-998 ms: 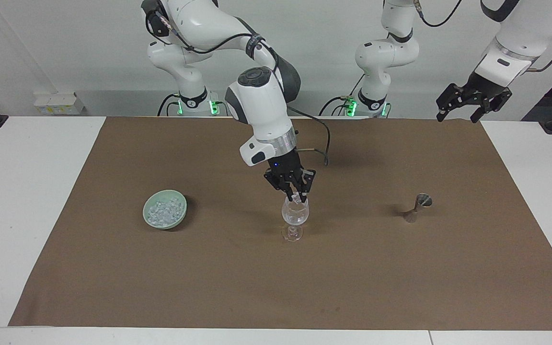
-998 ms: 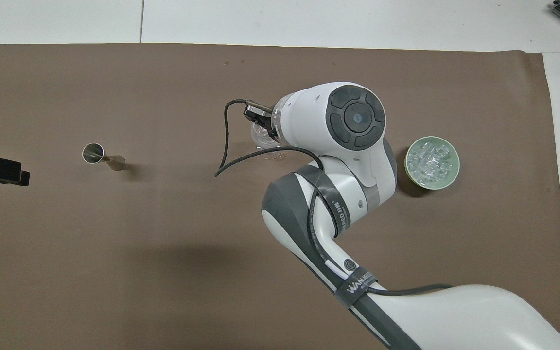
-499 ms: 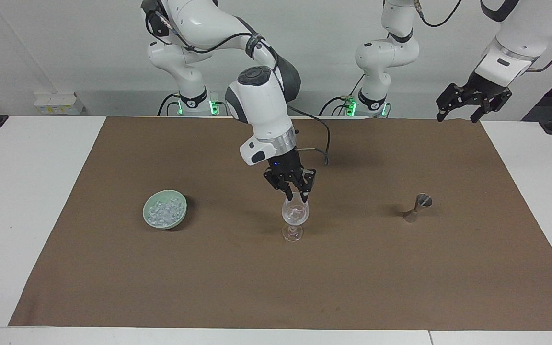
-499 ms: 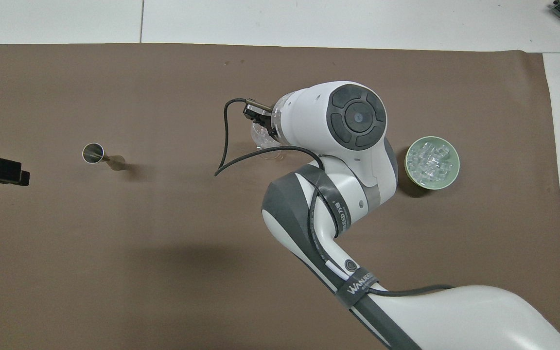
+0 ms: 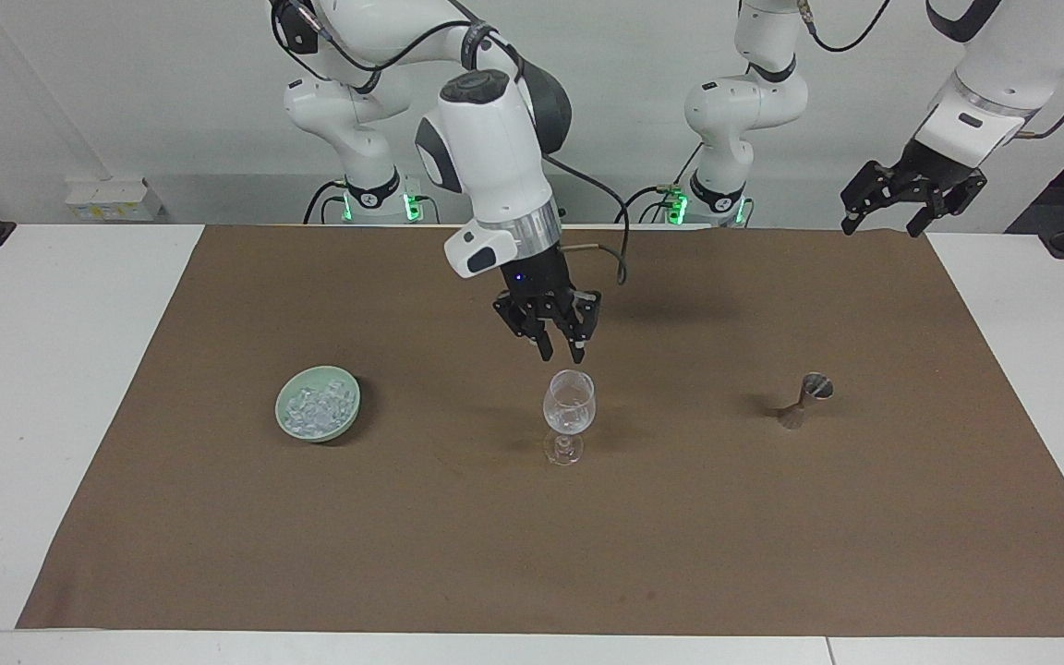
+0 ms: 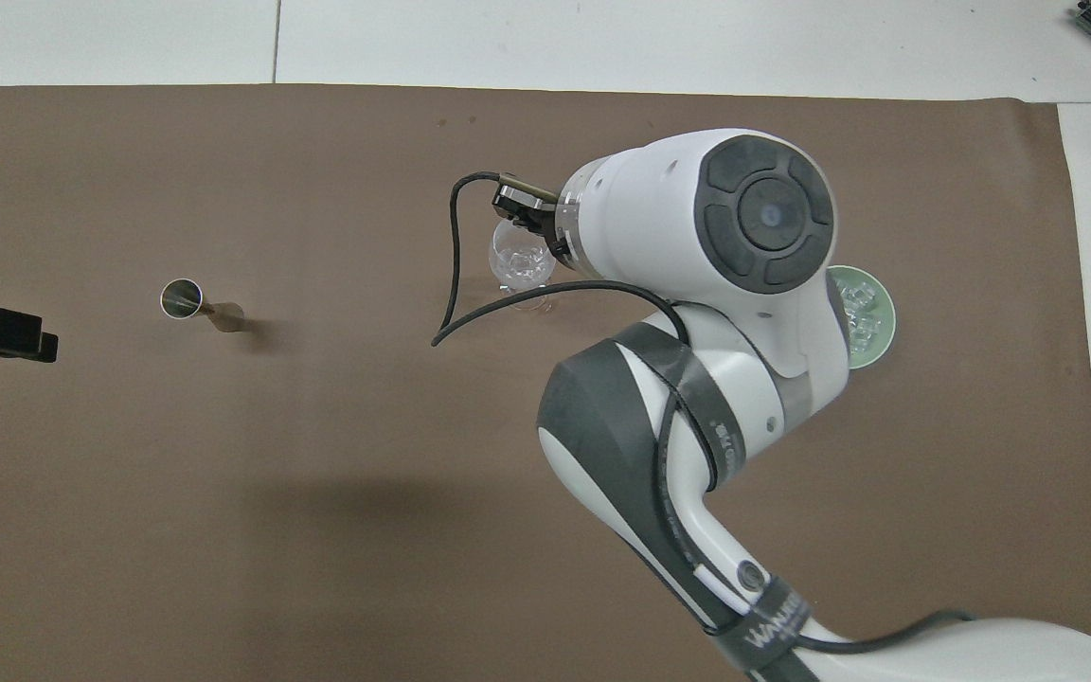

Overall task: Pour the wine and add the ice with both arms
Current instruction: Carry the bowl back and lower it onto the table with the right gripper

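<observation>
- Right claw (image 5: 562, 351) hangs over the upright wine glass (image 5: 569, 415), fingers apart, empty.
- Ice (image 5: 315, 407) fills the green dish (image 5: 287, 422); overhead, the arm half hides it.
- Left claw (image 5: 911, 198) waits, spread wide.

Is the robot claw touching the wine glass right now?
No, the right gripper hangs in the air above the wine glass, with bare brown mat showing between its fingertips and the rim.

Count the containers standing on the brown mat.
3: a green dish of ice toward the right arm's end, a wine glass mid-mat, and a metal jigger toward the left arm's end. None appears hidden.
</observation>
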Robot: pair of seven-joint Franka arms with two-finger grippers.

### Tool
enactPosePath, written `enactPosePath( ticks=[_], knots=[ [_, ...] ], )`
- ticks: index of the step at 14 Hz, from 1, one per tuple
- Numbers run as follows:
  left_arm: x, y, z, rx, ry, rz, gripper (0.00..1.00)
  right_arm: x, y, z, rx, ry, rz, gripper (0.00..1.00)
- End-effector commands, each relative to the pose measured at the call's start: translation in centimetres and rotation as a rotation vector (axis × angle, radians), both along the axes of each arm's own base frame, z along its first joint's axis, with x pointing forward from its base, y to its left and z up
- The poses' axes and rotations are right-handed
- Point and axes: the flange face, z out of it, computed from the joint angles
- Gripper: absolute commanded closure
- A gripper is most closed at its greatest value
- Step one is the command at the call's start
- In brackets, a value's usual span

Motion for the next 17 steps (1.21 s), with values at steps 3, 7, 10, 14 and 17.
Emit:
enactPosePath(
  ticks=[3, 7, 10, 14, 17],
  knots=[
    [-0.4, 0.1, 0.4, -0.008, 0.003, -0.008, 0.0, -2.3, -9.3, 2.8, -0.135, 0.006, 0.086, 0.12],
    [-0.4, 0.1, 0.4, -0.008, 0.003, -0.008, 0.0, -4.3, -14.9, 4.5, -0.228, 0.055, 0.167, 0.0],
    [-0.4, 0.1, 0.4, -0.008, 0.003, -0.008, 0.0, -5.0, -18.2, 5.8, -0.275, 0.079, 0.218, 0.0],
    [-0.3, 0.1, 0.3, -0.009, 0.005, -0.008, 0.0, -5.3, -23.2, 6.8, -0.311, 0.113, 0.264, 0.0],
    [-0.3, 0.1, 0.3, -0.009, 0.005, -0.008, 0.0, -5.3, -25.8, 7.3, -0.322, 0.116, 0.273, 0.0]
  ],
)
